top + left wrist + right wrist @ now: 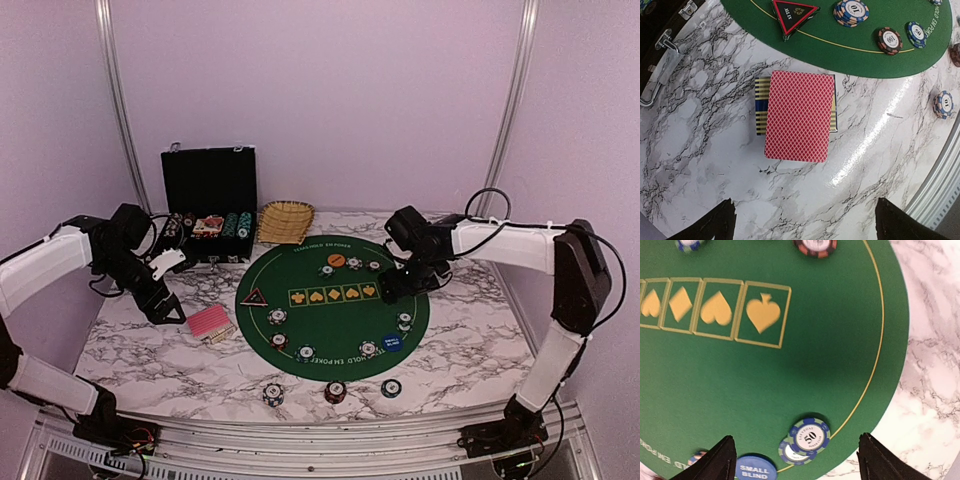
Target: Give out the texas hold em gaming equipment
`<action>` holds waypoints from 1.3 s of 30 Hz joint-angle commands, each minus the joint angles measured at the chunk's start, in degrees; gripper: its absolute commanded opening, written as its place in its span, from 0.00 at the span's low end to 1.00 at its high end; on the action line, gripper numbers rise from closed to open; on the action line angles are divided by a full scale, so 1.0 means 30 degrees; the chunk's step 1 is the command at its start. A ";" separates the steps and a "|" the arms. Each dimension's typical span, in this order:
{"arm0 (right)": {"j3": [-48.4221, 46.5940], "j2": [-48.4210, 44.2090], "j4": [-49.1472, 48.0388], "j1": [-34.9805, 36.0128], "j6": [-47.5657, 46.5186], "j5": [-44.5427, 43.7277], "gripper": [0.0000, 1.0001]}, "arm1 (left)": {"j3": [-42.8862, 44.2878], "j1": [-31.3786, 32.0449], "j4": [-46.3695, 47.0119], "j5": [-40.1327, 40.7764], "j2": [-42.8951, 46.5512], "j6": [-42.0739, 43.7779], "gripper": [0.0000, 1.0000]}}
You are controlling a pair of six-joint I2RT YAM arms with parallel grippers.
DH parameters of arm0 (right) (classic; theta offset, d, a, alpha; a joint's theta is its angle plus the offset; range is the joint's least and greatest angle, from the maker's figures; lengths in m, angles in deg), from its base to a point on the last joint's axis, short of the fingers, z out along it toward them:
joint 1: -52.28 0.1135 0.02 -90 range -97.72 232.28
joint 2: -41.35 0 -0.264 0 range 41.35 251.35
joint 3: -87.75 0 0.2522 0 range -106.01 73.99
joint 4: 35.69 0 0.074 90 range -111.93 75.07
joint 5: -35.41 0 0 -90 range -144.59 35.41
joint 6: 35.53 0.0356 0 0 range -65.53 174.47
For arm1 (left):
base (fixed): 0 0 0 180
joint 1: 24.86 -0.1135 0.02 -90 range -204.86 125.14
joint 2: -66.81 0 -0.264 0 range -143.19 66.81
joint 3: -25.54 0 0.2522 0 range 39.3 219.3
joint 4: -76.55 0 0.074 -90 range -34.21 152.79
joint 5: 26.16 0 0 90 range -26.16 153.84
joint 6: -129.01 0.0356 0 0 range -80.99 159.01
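**Surface and room.** The counter (470, 340) has a white marble pattern with grey veins. Plain pale lilac walls enclose it, with a metal upright at each back corner. A round green mat (330, 325) printed with five yellow suit boxes lies at the centre of the counter. All positions below are given from this mat.

**Items off the mat.**
- Behind the mat to its left: an open black case (210, 185).
- Directly behind the mat: a woven basket (285, 220).
- On the counter in front of the mat: three poker chips (335, 391) in a row.

**Items on the mat.**
- At the left rim: the black-red triangle (794, 12).
- At the far rim: the orange disc (336, 260).
- At the front right rim: the blue disc (756, 469), beside a small chip stack (809, 435).
- Around the rim: further chips.

**Card deck.** The card deck (799, 115) lies on the counter just left of the mat, clear of the mat's rim. It lies flat with the pink-red backs up. Its long axis points at the mat's rim, one short edge facing the mat and the other facing away. A gold-striped box (760, 106) shows beneath it along both long sides.

**Hands.**
- The left hand (805, 220) hovers to the left of the deck, on the side away from the mat. Its fingers are spread wide and hold nothing.
- The right hand (797, 460) hovers over the right part of the mat. Its fingers are wide apart and empty.
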 commanded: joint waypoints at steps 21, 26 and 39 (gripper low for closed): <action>-1.1917 0.6873 -0.2909 0.5410 0.3008 0.8316 0.82 | -0.1802 0.3588 0.4980 0.3804 -0.3486 -0.0205 0.99; -1.1465 0.7084 -0.3323 0.5752 0.3204 0.8388 0.85 | -0.1682 0.3609 0.5098 0.3910 -0.4190 0.0048 0.99; -0.8708 0.5480 -0.4572 0.5776 0.3736 0.8112 0.90 | -0.1591 0.3602 0.5377 0.3892 -0.5456 0.0307 0.99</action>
